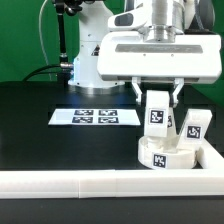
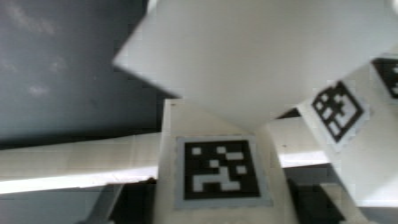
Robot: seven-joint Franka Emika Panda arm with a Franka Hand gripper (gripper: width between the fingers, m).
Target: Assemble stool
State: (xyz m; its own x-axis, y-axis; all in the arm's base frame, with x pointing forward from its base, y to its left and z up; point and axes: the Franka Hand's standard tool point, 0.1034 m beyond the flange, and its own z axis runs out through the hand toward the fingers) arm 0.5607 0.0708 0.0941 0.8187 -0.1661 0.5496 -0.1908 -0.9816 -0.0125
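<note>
My gripper (image 1: 158, 98) is shut on a white blocky leg (image 1: 158, 110) with a black-and-white tag. It holds the leg upright just above the round white seat (image 1: 165, 153), which lies on the black table at the exterior view's right. I cannot tell whether the leg touches the seat. A second leg (image 1: 193, 125) stands on the far right part of the seat. In the wrist view the held leg (image 2: 217, 160) fills the middle between the two dark fingers (image 2: 139, 195), with the second leg (image 2: 338, 105) beside it.
The marker board (image 1: 95, 116) lies flat on the table to the exterior view's left of the seat. A long white L-shaped rail (image 1: 100, 182) runs along the front edge and turns up the right side, boxing in the seat. The robot's base (image 1: 85, 55) stands behind.
</note>
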